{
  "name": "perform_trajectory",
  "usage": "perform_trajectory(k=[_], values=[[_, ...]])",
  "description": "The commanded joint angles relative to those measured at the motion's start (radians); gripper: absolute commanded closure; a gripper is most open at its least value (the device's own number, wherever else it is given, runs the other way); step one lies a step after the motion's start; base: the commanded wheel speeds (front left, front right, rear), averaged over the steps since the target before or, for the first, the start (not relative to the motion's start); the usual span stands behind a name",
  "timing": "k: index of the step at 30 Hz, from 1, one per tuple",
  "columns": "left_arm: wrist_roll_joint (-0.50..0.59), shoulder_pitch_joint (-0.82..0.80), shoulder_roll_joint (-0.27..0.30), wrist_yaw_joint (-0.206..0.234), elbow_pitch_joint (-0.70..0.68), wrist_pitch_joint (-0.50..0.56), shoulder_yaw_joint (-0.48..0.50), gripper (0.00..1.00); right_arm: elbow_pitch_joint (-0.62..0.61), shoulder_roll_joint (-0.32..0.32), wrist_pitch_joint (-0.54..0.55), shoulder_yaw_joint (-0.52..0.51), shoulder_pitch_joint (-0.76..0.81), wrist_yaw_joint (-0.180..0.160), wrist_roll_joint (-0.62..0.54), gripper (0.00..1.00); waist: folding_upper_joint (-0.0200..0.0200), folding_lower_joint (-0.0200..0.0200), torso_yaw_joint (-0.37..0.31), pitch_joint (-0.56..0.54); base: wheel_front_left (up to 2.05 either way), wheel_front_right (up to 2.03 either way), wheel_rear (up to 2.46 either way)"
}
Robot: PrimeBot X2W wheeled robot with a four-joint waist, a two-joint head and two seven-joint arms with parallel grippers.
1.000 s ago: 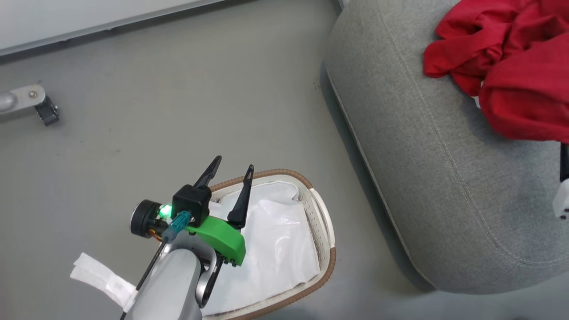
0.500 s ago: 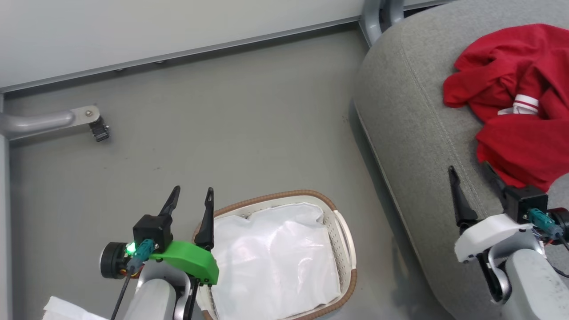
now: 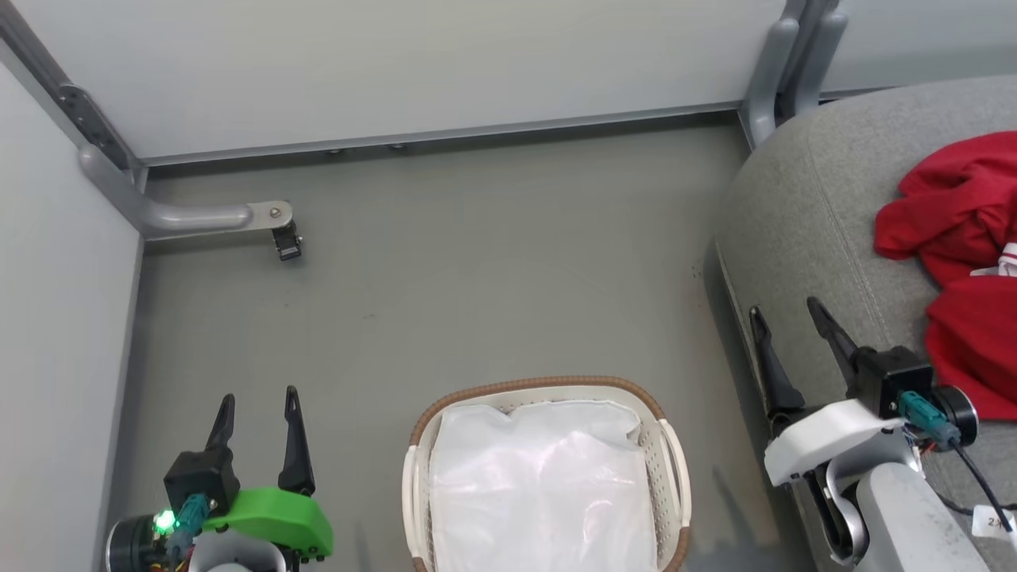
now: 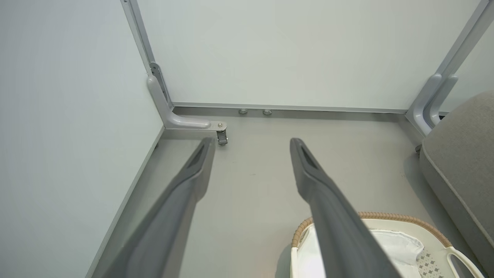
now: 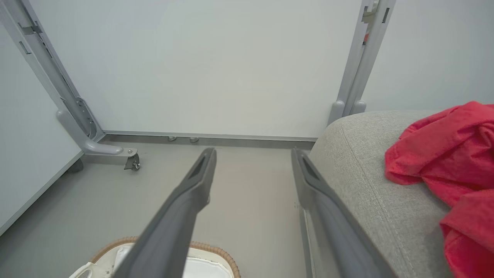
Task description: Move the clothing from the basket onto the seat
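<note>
The red clothing (image 3: pixel 965 262) lies bunched on the grey seat (image 3: pixel 818 230) at the right, a white striped cuff showing in it; it also appears in the right wrist view (image 5: pixel 451 162). The basket (image 3: pixel 548 389) stands on the floor at bottom centre, holding a white plastic liner (image 3: pixel 540 485). My left gripper (image 3: pixel 258 401) is open over the floor, left of the basket. My right gripper (image 3: pixel 783 310) is open above the seat's left edge, left of the clothing. Both hold nothing.
White partition panels (image 3: pixel 413 71) wall in the far side and the left. A grey metal foot with a caster (image 3: pixel 282 238) juts onto the floor at upper left. Grey frame posts (image 3: pixel 783 71) stand beside the seat. Bare grey floor (image 3: pixel 477 278) lies between basket and wall.
The head view has swung, so the whole picture shifted. My left arm has pulled back off the basket to the lower left, and my right gripper has come into view by the seat.
</note>
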Motion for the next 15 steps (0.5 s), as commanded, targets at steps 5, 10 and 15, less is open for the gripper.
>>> perform_trajectory(k=[5, 10, 15], values=[[-0.015, 0.070, 0.002, 0.004, -0.024, 0.000, 0.020, 0.00, 0.022, 0.012, -0.002, -0.023, 0.068, -0.001, -0.015, 0.00, 0.0113, 0.0000, 0.047, -0.069, 0.00, 0.00, 0.00], [-0.085, 0.103, 0.002, -0.038, -0.011, 0.000, 0.017, 0.00, 0.038, 0.018, -0.002, -0.035, 0.103, -0.001, -0.020, 0.00, 0.0113, 0.0000, 0.052, -0.094, 0.00, 0.00, 0.00], [-0.091, 0.097, -0.004, -0.038, 0.027, 0.003, 0.014, 1.00, 0.070, 0.033, 0.006, -0.032, 0.106, 0.000, -0.010, 1.00, 0.0001, 0.0000, 0.045, -0.086, 0.00, 0.00, 0.00]])
